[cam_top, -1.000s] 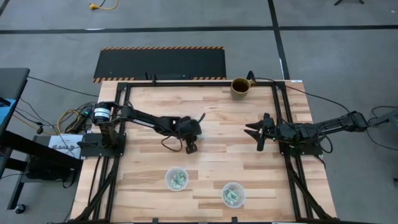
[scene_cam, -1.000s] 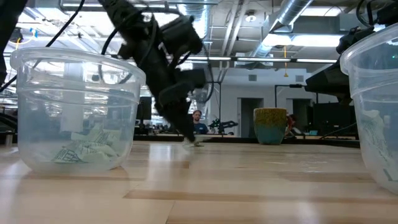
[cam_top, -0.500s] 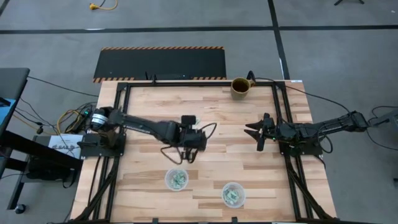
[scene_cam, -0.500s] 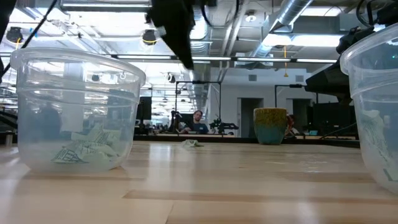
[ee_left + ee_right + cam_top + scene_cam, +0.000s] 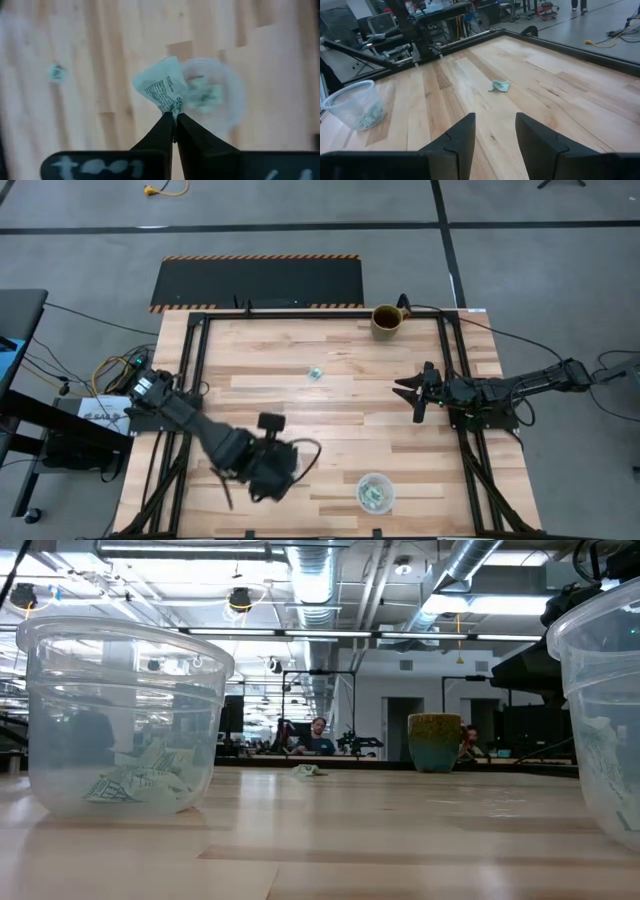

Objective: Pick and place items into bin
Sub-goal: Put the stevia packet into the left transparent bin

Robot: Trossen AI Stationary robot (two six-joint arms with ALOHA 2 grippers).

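Observation:
My left gripper [image 5: 278, 472] hangs over the near-left clear cup, which it hides in the high view. It is shut on a crumpled pale mint-green item [image 5: 162, 89]. In the left wrist view the cup [image 5: 212, 97] lies just past the item, with more pieces inside. The same cup [image 5: 120, 720] stands at the left of the low view. Another item [image 5: 316, 373] lies on the table's middle. My right gripper [image 5: 418, 392] waits open at the right, low and pointing toward that item [image 5: 499, 86]. My left gripper pinches the item by its lower edge [image 5: 171, 106] between its two fingertips. The fingers slant down from above. The item stands out beyond the fingertips, lifted clear of the table, beside the cup's mouth below.
A second clear cup [image 5: 375, 492] with pieces stands near the front edge, right of the first. A brown mug [image 5: 386, 320] sits at the far edge. Only one small piece [image 5: 56, 72] lies on the wood. Black frame rails [image 5: 190, 380] run along the table's sides.
My left gripper has risen from the table's middle and swung toward the near edge, turning as it went. It now hangs over the near-left cup with one item in its tips. The other item has stayed on the wood.

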